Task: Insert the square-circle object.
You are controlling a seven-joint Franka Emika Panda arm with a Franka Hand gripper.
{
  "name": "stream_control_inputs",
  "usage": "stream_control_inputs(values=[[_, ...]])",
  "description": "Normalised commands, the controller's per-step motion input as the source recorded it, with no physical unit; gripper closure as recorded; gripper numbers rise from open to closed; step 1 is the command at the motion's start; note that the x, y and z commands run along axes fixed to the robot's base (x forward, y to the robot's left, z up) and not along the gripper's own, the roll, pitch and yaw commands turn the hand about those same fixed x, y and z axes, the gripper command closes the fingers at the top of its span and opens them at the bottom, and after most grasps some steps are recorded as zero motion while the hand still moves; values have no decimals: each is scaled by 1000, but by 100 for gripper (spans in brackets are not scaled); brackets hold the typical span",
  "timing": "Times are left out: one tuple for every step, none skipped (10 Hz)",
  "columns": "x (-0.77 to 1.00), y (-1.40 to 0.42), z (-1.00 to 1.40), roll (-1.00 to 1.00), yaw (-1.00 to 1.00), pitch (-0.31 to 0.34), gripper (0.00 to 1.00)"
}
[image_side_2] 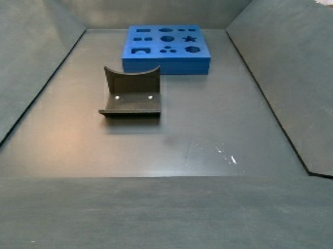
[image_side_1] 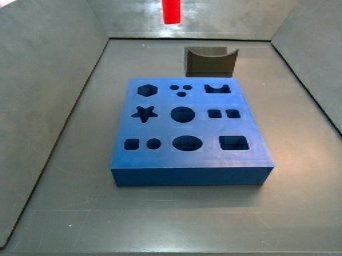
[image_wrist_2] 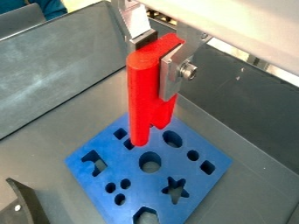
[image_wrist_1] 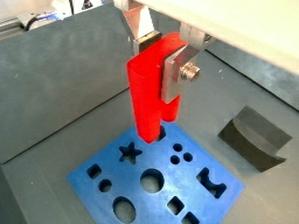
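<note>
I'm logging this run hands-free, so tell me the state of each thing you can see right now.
Gripper: shut on the red piece, above the blue block.
Red piece: held upright, prongs down, not yet inserted; only its lower tip shows in a side view.
Blue block: flat on the floor, all holes empty.
Grey block: resting on the floor, untouched.

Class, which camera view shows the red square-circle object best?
A wrist view: the square-circle object, shut in the hand, hangs over the blue block. Both wrist views show it nearly whole. A side view shows only its tip; another side view, nothing.
</note>
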Motion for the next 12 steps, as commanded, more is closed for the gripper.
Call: stream_control_inputs(values=[[-86, -126, -14, 0, -551, -7, 100], [0, -89, -66, 0, -1000, -9, 100], [0, 0, -211, -41, -1000, -43, 100], [0, -6, -237, -59, -1000, -40, 100], [0, -37, -286, -41, -1000, -17, 100], [0, -86, -311, -34, -1000, -19, 100], [0, -100, -349, -46, -974, -40, 100], [0, -71, -391, -64, -974, -67, 100], [0, -54, -394, -63, -991, -71, 100], [0, -51, -389, -64, -991, -66, 100], [0, -49, -383, -66, -991, -60, 100], [0, -20, -389, -60, -1000, -44, 100]])
